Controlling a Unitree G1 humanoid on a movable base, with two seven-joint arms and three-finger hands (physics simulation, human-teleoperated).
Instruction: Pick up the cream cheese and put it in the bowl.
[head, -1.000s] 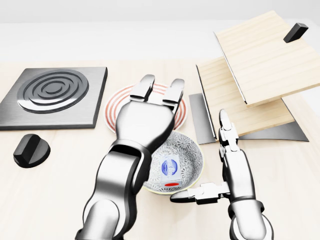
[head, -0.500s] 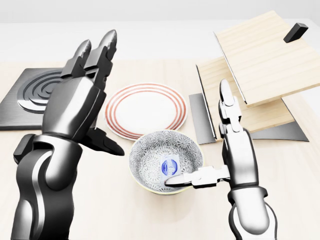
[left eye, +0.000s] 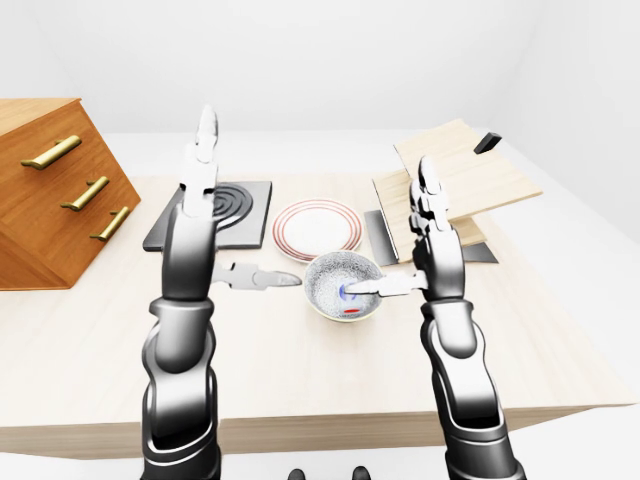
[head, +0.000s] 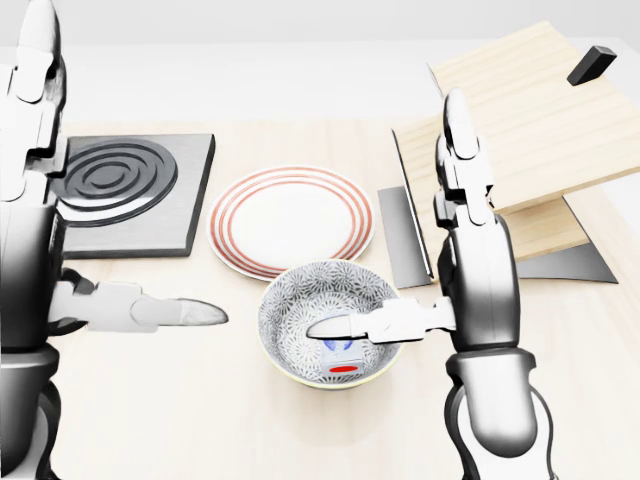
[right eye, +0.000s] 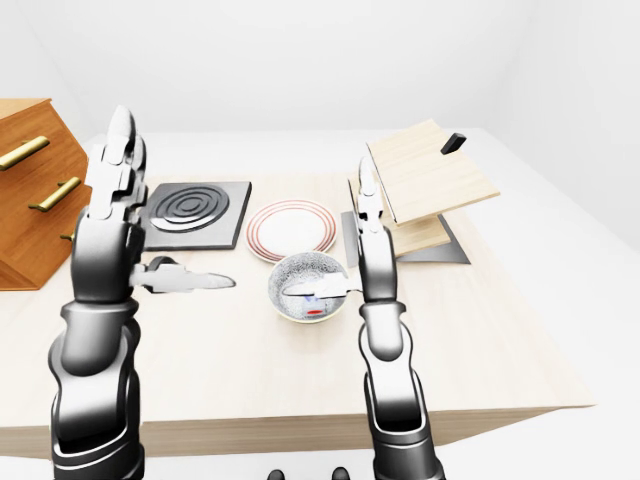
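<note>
The cream cheese (head: 345, 356), a small white pack with a blue label and a red oval, lies inside the patterned blue-white bowl (head: 285, 315) in the lower middle of the head view. My right hand (head: 385, 215) is open, its fingers (head: 458, 150) upright to the right of the bowl. Its thumb reaches left over the bowl and partly hides the pack. To the left of the bowl, my left hand (head: 125, 175) is open and holds nothing. Its fingers (head: 35, 70) point up and its thumb points right.
A red-ringed plate (head: 290, 215) lies just above the bowl. A black stove plate (head: 120, 180) sits at the left, slanted wooden boards (head: 530, 120) with a small black block (head: 592, 62) at the right. A wooden drawer cabinet (left eye: 50, 190) stands at the far left.
My left hand has swung from over the bowl to the left and upward, uncovering the bowl. My right hand has risen a little, and its thumb now reaches further over the bowl.
</note>
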